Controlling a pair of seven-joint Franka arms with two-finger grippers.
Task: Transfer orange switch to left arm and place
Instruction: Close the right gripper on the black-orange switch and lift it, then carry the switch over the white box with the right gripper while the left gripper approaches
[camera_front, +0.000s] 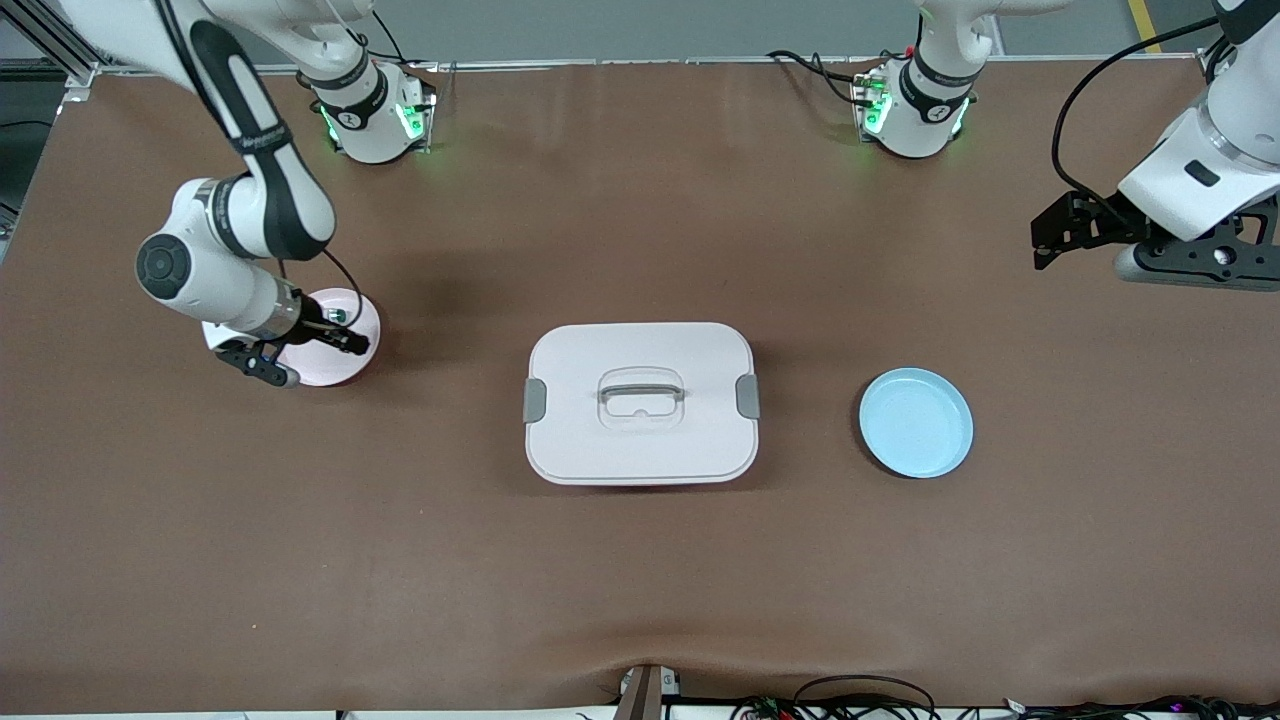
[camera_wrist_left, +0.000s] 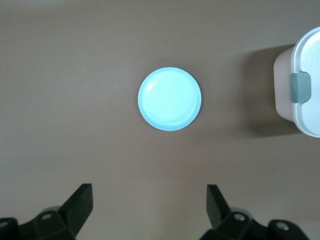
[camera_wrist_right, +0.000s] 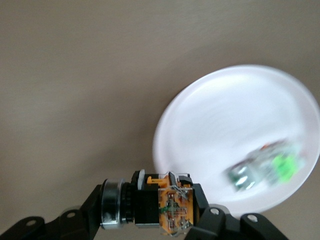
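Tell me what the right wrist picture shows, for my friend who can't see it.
The right gripper has its black fingers shut on the small orange-and-black push-button switch. Past it, a round pale plate on the brown table holds a blurry green-capped switch.

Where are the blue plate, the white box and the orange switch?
blue plate (camera_front: 916, 422): front view, its middle.
white box (camera_front: 640, 450): front view, bare lid below the handle.
orange switch (camera_wrist_right: 172, 205): right wrist view, its orange body.
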